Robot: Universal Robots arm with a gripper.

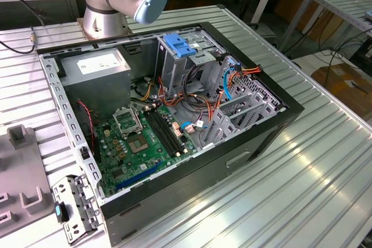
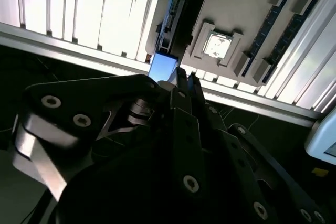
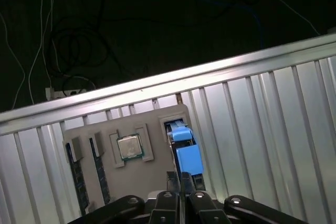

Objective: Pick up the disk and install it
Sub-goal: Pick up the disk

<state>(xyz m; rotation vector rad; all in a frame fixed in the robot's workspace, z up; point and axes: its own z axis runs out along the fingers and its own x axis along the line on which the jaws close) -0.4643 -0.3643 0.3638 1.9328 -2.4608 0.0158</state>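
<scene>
**Claw above the parts tray**

In the first wrist view, the black claw (image 3: 181, 178) is clenched, fingertips together, gripping nothing. Beyond it, the disk (image 3: 188, 159), blue plastic rail uppermost, stands in a slot of the flat grey tray (image 3: 157, 124) beside a square silver processor chip (image 3: 129, 147). The ribbed aluminium worktop (image 1: 302, 190) carries an open black computer case (image 1: 244, 161).
</scene>
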